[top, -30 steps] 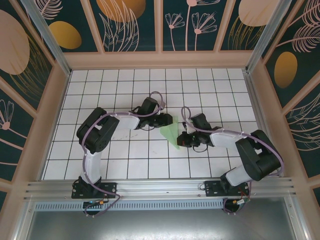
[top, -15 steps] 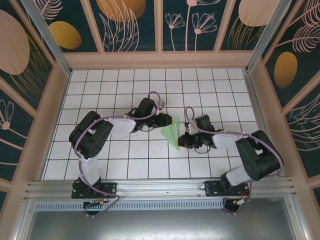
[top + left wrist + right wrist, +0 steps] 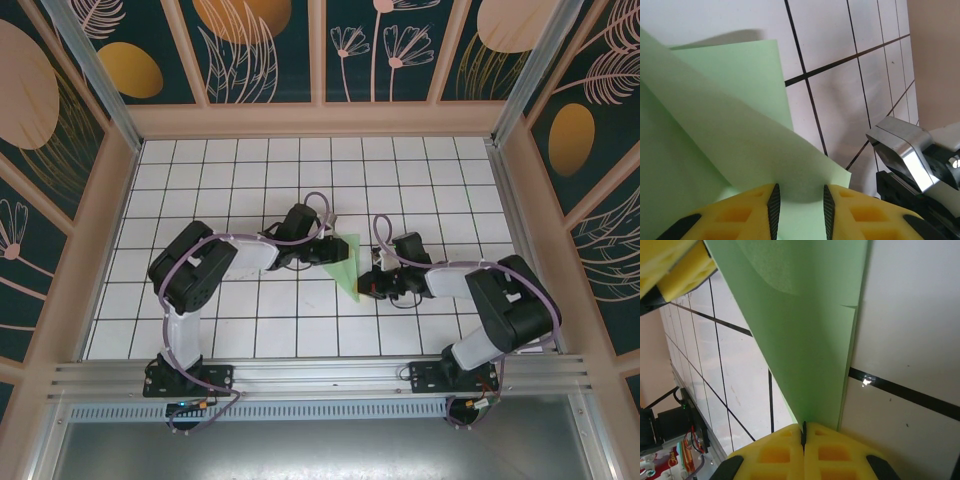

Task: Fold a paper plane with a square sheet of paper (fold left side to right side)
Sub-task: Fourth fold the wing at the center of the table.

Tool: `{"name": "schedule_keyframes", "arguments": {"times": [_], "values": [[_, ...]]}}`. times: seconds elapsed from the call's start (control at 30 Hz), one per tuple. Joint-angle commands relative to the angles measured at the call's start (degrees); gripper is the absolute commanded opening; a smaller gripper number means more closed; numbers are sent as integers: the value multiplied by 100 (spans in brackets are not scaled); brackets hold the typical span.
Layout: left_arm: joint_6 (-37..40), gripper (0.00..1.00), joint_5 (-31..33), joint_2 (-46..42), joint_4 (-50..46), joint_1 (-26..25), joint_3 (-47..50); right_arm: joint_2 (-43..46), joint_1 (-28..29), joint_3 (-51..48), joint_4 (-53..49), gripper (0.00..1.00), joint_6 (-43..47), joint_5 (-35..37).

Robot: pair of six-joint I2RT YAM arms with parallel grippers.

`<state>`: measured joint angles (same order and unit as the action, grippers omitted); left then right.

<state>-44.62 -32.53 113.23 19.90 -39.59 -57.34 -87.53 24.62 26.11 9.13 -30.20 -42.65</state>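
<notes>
The sheet of paper (image 3: 343,264) is pale mint-green and creased into a narrow pointed shape on the tiled floor between the arms. My right gripper (image 3: 367,285) is at its near tip. In the right wrist view the yellow fingers (image 3: 780,452) are pressed together, and this gripper (image 3: 803,426) is shut on the paper (image 3: 810,330). My left gripper (image 3: 327,251) is at the paper's far left edge. In the left wrist view it (image 3: 800,192) is open, and a raised layer of paper (image 3: 730,130) runs across the gap between its fingers.
The white tiled floor (image 3: 250,180) is fenced by wooden walls (image 3: 320,120) on three sides. A metal rail (image 3: 320,375) runs along the near edge. The right arm's wrist (image 3: 905,150) is close beside the left gripper, and the left fingers (image 3: 675,265) show in the right wrist view.
My left gripper has moved a little nearer, onto the paper's left edge, and the paper's far end now looks wider. The right gripper kept its hold at the near tip.
</notes>
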Motion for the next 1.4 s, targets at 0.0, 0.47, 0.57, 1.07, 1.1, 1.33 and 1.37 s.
{"name": "schedule_keyframes", "arguments": {"times": [0.0, 0.47, 0.57, 1.07, 1.1, 1.33, 1.37], "values": [[-27, 33, -83, 129, 7, -40, -152, -122, -80, -123, 318, 0, -99, -300], [119, 35, 10, 444, -256, -47, -450, -465, -279, -167, 593, 0, -189, -815], [247, 35, 150, 551, -485, -48, -576, -465, -326, -164, 555, 0, -151, -819], [318, 33, 735, 934, -1313, -48, -853, 783, -397, 363, -1394, 26, 520, 658], [305, 33, 748, 933, -1318, -45, -859, 912, -388, 434, -1555, 28, 561, 794], [330, 33, 801, 937, -1402, -48, -893, 1056, 450, 892, -1734, 28, 454, 1176], [339, 33, 801, 936, -1401, -44, -893, 957, 592, 956, -1699, 27, 400, 1230]]}}
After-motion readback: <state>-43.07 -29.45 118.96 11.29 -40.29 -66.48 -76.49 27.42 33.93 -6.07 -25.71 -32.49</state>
